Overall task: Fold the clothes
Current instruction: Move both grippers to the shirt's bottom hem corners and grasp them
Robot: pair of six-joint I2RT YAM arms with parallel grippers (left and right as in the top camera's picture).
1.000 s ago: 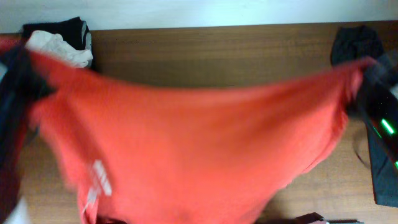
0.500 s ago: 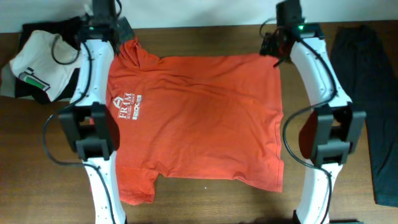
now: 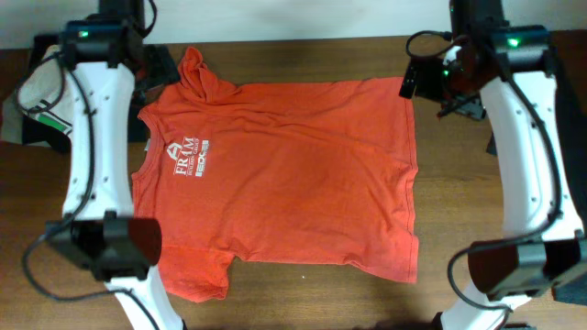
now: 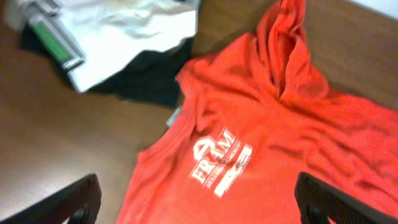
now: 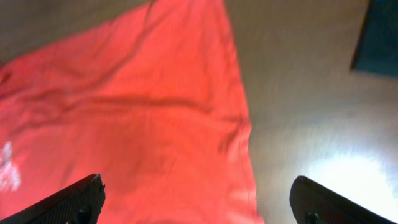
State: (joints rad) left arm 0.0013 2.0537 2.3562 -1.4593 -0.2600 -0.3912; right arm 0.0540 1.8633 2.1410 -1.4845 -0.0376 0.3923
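Overhead, you see the red-orange T-shirt (image 3: pixel 293 174) spread flat across the middle of the wooden table (image 3: pixel 312 55), with white lettering near its left side. Your left arm (image 3: pixel 92 137) arches over the shirt's left edge and hides part of a white T-shirt (image 3: pixel 37 92) in the table's far-left corner. Your right arm (image 3: pixel 532 156) stands just off the shirt's right edge.

In the left wrist view, the left gripper (image 4: pixel 199 202) hangs above the lettered part of the shirt. Its fingers (image 4: pixel 74 199) are spread wide, with nothing between them and no cloth touched. The white T-shirt lies on a dark garment (image 4: pixel 143 84) that runs right up to the red shirt's edge.

In the right wrist view, the right gripper (image 5: pixel 199 202) is just as wide and empty, above the shirt's edge and bare table. Another dark cloth (image 5: pixel 379 37) lies apart from the shirt, at the upper right.
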